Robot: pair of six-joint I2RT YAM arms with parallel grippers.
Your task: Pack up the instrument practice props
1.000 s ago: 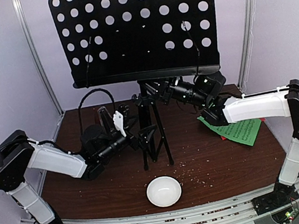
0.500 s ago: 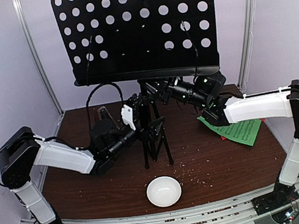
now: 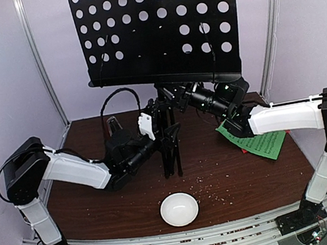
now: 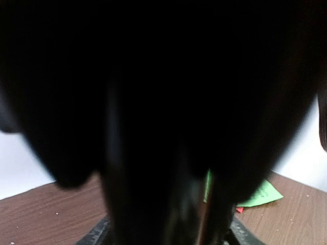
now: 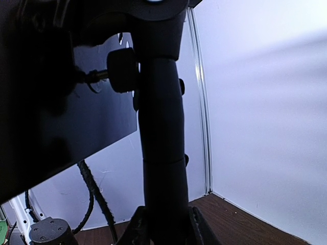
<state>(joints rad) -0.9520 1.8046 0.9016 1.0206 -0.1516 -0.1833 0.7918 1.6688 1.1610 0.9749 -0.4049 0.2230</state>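
The tall black perforated music stand [image 3: 159,30] stands at the back centre, its tripod legs [image 3: 171,158] drawn close together. My right gripper [image 3: 176,94] is shut on the pole just under the desk; in the right wrist view the pole [image 5: 161,153] sits between the fingers [image 5: 137,227]. My left gripper [image 3: 158,138] grips the stand low down by the legs; its wrist view is almost all black. The green sheet [image 3: 264,142] lies at the right and also shows in the left wrist view [image 4: 263,194], with a red sheet corner [image 4: 239,210] under it. The metronome is hidden.
A small white bowl [image 3: 179,209] sits near the front edge, in front of the stand. Crumbs are scattered on the brown table [image 3: 233,180]. White walls and metal posts close in the back and sides. A black cable [image 3: 114,99] loops behind the left arm.
The stand's legs have folded inward from a wide spread. The desk has shifted right and slightly up. My left gripper has moved right and up with the legs.
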